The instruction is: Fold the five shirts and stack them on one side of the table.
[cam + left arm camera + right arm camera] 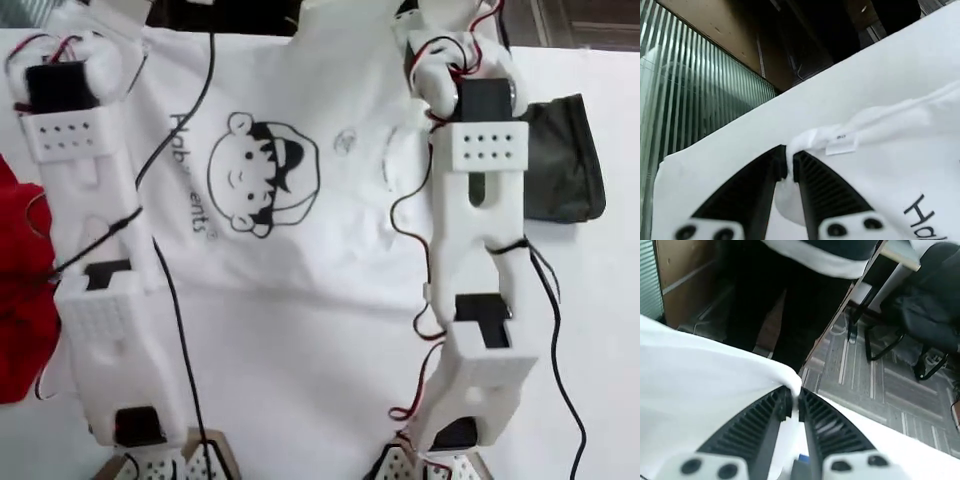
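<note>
Lettering [181, 135] marks the white shirt [330, 235], pinched by left pincer [790, 167] and right pincer [795, 407].

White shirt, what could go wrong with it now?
The left pincer and right pincer each hold only a thin pinch of the white shirt at its far edge, so one side might slip free when lifted. The red shirt and dark shirt lie close at the sides, so a swinging sleeve could catch on them.
</note>
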